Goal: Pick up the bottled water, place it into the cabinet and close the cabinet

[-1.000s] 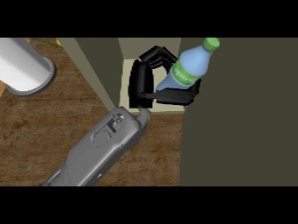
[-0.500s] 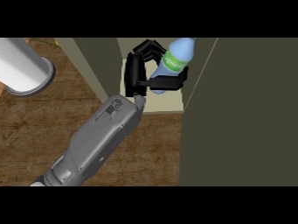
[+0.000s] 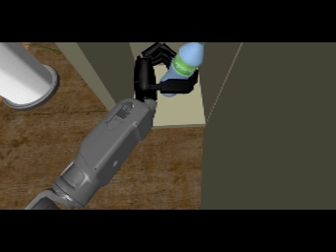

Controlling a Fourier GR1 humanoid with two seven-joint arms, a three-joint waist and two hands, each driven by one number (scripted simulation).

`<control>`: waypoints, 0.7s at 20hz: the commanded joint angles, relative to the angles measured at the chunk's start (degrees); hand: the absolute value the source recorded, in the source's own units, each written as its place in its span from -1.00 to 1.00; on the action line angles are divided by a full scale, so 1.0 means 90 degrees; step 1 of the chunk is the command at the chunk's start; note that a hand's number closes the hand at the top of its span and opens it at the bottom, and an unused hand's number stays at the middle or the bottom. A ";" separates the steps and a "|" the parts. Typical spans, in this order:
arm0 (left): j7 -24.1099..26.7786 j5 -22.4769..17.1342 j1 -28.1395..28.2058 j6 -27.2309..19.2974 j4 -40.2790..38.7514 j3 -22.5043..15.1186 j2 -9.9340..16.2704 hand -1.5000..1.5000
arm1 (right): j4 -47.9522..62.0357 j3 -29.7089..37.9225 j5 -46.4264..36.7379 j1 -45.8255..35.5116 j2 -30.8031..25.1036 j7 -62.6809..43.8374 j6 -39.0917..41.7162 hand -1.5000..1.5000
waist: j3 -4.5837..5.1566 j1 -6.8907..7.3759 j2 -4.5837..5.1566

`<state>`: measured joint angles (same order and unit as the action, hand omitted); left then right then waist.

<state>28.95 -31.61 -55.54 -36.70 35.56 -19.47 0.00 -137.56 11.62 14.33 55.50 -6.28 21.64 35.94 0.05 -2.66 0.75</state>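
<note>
My left hand [image 3: 146, 74] is shut on the bottled water [image 3: 183, 64], a clear blue bottle with a green label. Fingers curl over its far side and the thumb wraps under its lower part. The bottle is held tilted inside the open cabinet, above the pale shelf floor [image 3: 178, 112]. Its base peeks out below my thumb and its cap is not visible. My grey forearm [image 3: 109, 147] runs in from the lower left. The cabinet's dark olive door [image 3: 286, 128] stands open at the right. My right hand does not show.
A large white cylinder [image 3: 14, 76] lies at the upper left on the brown wooden counter [image 3: 32, 142]. The cabinet's olive side wall [image 3: 97, 64] rises just left of my wrist. The door fills the whole right side.
My left hand has carried the bottle farther from me and a little leftward, deeper into the cabinet opening. The forearm followed it in.
</note>
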 commanded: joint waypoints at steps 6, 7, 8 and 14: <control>0.0180 0.0514 -0.1020 0.0118 -0.1838 0.0114 0.0050 -1.00 | -0.0418 0.0100 0.0655 0.0292 -0.0050 -0.0080 0.0234 -1.00 | -0.0001 -0.0130 0.0035; -0.0245 0.0561 -0.1393 -0.0027 -0.2015 0.0090 0.0003 -1.00 | -0.0258 -0.0108 0.0308 0.0180 0.0179 0.0067 0.0192 -1.00 | -0.0005 -0.0119 0.0014; 0.0031 0.0584 -0.1138 0.0052 -0.2051 0.0045 0.0002 -1.00 | -0.0837 -0.0167 0.0524 0.0188 0.0120 -0.0356 -0.0044 -1.00 | 0.0003 -0.0080 0.0048; -0.0002 0.0449 -0.1665 0.0411 -0.2549 0.0431 0.0140 -1.00 | -0.0389 0.0037 0.0604 -0.0242 -0.0115 -0.0320 0.0008 -1.00 | 0.0000 -0.0108 0.0067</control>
<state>29.44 -27.08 -67.61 -35.31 15.61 -17.45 0.39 -137.12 11.50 15.39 53.62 -6.64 21.10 36.12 0.05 -3.46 1.22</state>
